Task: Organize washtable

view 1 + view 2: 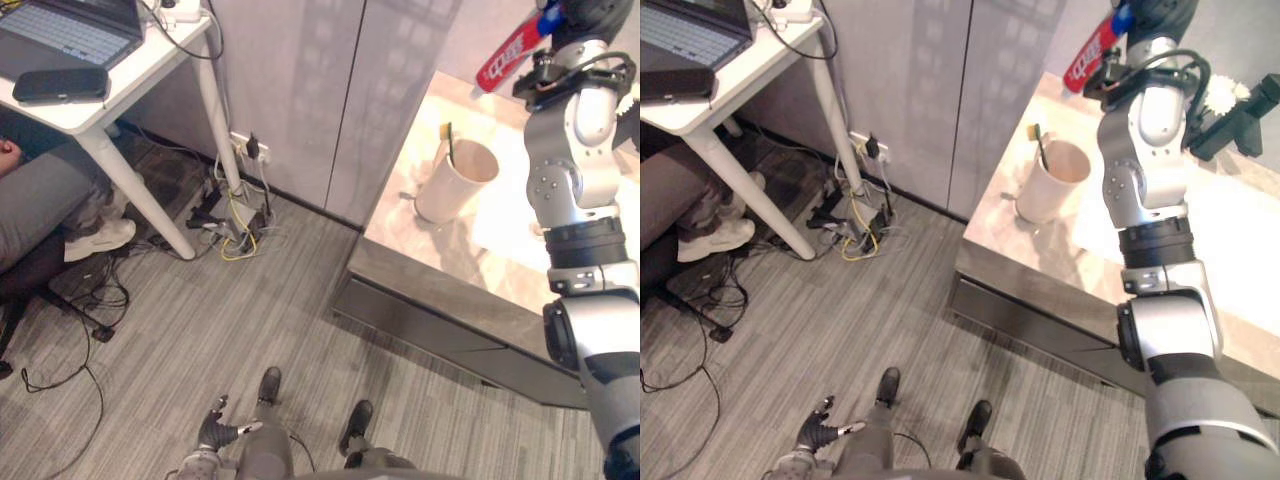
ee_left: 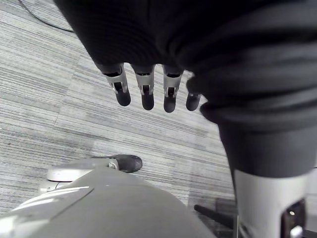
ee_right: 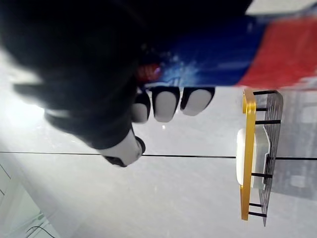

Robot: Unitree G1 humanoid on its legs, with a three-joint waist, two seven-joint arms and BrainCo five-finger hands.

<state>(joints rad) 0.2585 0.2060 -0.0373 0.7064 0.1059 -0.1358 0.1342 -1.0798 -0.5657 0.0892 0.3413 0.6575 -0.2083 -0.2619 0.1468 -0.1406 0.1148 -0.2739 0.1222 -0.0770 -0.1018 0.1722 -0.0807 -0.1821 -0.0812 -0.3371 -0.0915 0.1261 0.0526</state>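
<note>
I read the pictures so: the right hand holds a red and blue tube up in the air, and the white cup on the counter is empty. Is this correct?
One detail is wrong. The cup is not empty: a toothbrush stands in it, as the right eye view shows. The rest is as you say: the right hand holds the red and blue tube up, and the cup stands on the counter.

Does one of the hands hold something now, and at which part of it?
The right hand holds a red, white and blue tube, fingers curled round its blue part. The left hand hangs open, empty.
</note>
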